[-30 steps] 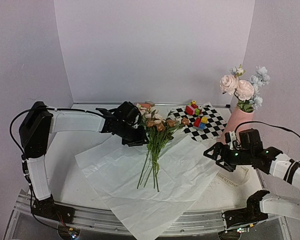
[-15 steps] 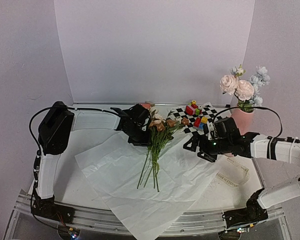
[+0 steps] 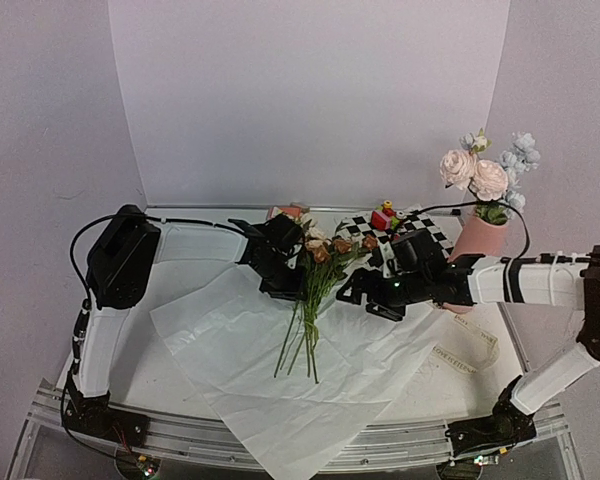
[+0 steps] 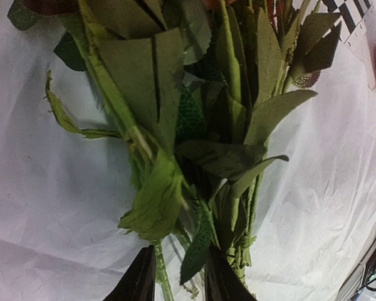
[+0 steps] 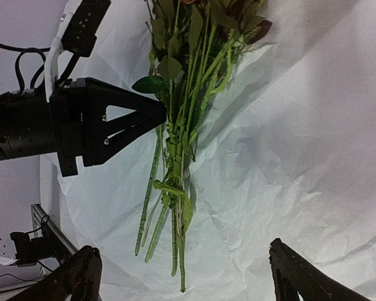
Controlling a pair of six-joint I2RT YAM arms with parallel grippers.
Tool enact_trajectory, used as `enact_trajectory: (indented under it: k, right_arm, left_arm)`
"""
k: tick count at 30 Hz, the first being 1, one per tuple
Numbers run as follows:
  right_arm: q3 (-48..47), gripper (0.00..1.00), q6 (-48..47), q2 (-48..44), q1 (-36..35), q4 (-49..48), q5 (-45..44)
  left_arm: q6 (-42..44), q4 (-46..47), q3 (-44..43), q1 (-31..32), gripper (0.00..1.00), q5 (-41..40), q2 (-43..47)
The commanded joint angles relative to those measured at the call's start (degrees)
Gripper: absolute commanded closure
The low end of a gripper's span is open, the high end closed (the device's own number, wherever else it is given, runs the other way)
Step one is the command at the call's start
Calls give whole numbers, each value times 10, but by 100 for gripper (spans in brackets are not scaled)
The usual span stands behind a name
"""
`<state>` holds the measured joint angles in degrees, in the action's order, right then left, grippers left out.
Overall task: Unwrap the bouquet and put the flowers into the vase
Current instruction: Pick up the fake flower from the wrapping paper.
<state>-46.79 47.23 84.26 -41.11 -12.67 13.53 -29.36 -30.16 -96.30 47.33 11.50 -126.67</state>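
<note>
The flowers (image 3: pixel 315 270) lie loose on the unfolded white paper (image 3: pixel 230 340), blooms toward the back and stem ends (image 5: pixel 182 251) toward the front. My left gripper (image 3: pixel 283 285) sits on the left side of the stems. Its jaws (image 4: pixel 180 254) are nearly together round a thin stem and a leaf. The right wrist view shows the left gripper's tips (image 5: pixel 163 116) pressed into the bundle. My right gripper (image 3: pixel 360 298) hovers just right of the stems, wide open with nothing in it (image 5: pixel 185 266). The pink vase (image 3: pixel 477 240) stands at the back right and holds some blooms (image 3: pixel 480 172).
A black-and-white checkered mat (image 3: pixel 435 238) with small coloured blocks (image 3: pixel 385 217) lies behind my right arm, between the bouquet and the vase. A printed slip (image 3: pixel 465 355) lies near the paper's right corner. White walls close in the back and both sides.
My right arm has swung left from the table's right side to just beside the stems, still open. The left gripper has shifted slightly right against the bundle.
</note>
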Motion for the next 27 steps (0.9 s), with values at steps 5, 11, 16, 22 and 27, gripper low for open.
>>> enact_trajectory:
  k: [5, 11, 16, 22, 27]
  right_arm:
    - [-80, 18, 3, 74, -14, -7, -19]
    - [-99, 20, 1, 81, -14, -5, -26]
    - [-128, 19, -15, 95, -14, 11, -18]
    - [-180, 18, -36, 114, -15, 23, -17]
    - [-233, 17, -37, 124, -14, 31, -16]
  left_arm:
    - [12, 6, -43, -1, 79, 31, -26]
    - [13, 6, -35, -7, 100, 25, -9]
    - [3, 5, -9, -11, 100, 9, 36]
    - [-7, 6, 18, -15, 100, -23, 111]
    - [-14, 6, 39, -16, 100, -30, 158]
